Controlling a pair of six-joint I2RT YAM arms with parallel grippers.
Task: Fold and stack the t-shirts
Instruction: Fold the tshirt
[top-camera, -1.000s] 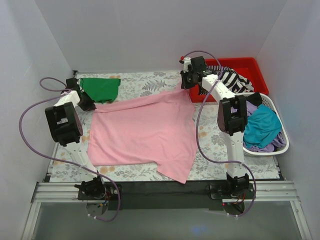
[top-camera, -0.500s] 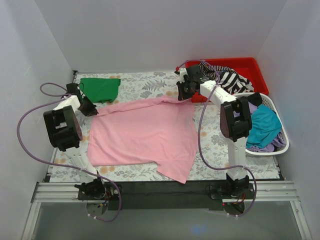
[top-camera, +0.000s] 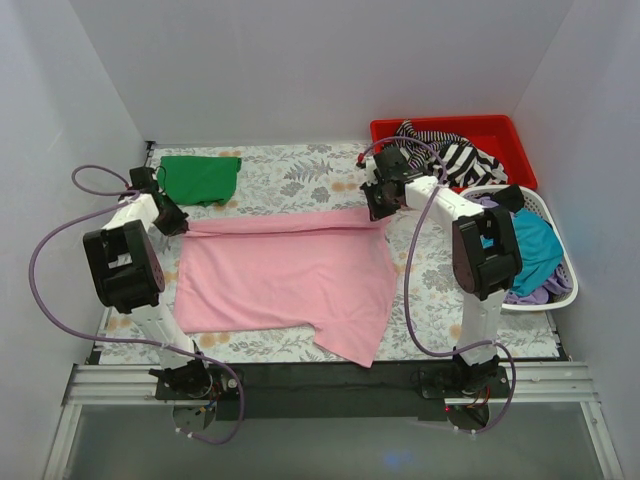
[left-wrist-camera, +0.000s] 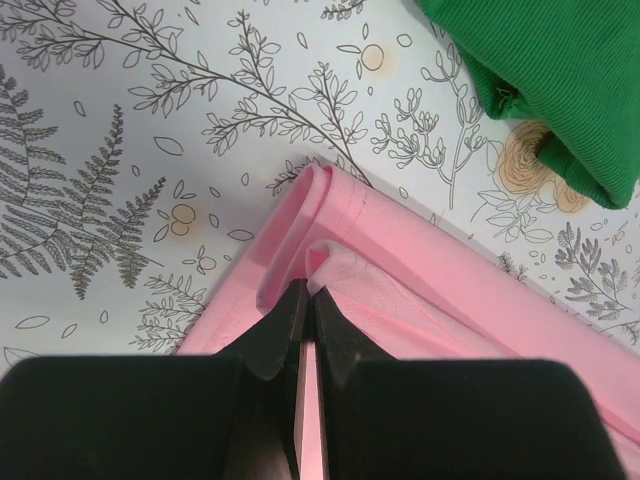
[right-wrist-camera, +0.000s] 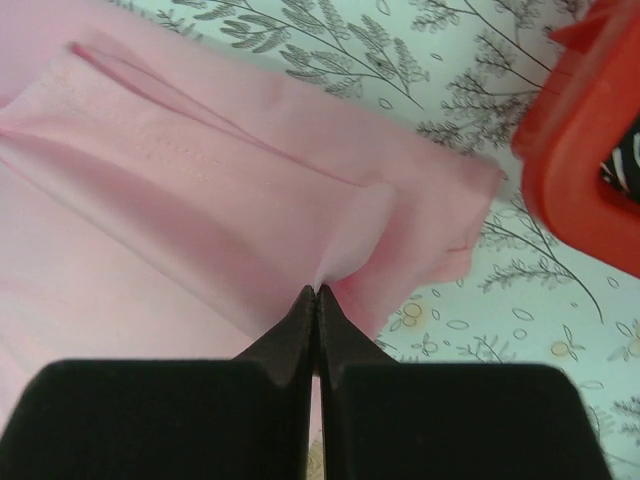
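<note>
Overhead, see the light pink t-shirt (top-camera: 285, 275) spread across the middle of the floral table cover (top-camera: 290, 165), far edge turned over into a narrow band. Held at the left end of that band by the left gripper (top-camera: 176, 224) and at the right end by the right gripper (top-camera: 383, 208). Shown closed tight from both wrist cameras, with only a thin sliver of pink cloth nipped at each pair of tips. Impossible to tell how many layers sit in either pinch. No making out the neckline or sleeves anywhere in the pink cloth. Near-right corner reaching the dark rail at the table's near edge; cannot tell whether hanging over it.

Just beyond the left gripper, at the far-left corner, find the dark green t-shirt (top-camera: 202, 178), lying flat, its left edge partly hidden behind the left arm (top-camera: 125, 265). Apart from the pink cloth, with bare floral cover between them. Cut off by the top-right corner of the left wrist view.

Far right, note the red bin (top-camera: 515, 135) with the striped t-shirt (top-camera: 460, 160) heaped in it, lower part masked by the right arm (top-camera: 480, 255). Blurred and cropped in the right wrist view, with only a scrap of stripes at the frame edge. Nearer along the right side, see the white basket (top-camera: 545, 205) holding the teal t-shirt (top-camera: 535, 250) over the purple t-shirt (top-camera: 525, 295), mostly buried and hard to read, left side hidden by the same arm.
</note>
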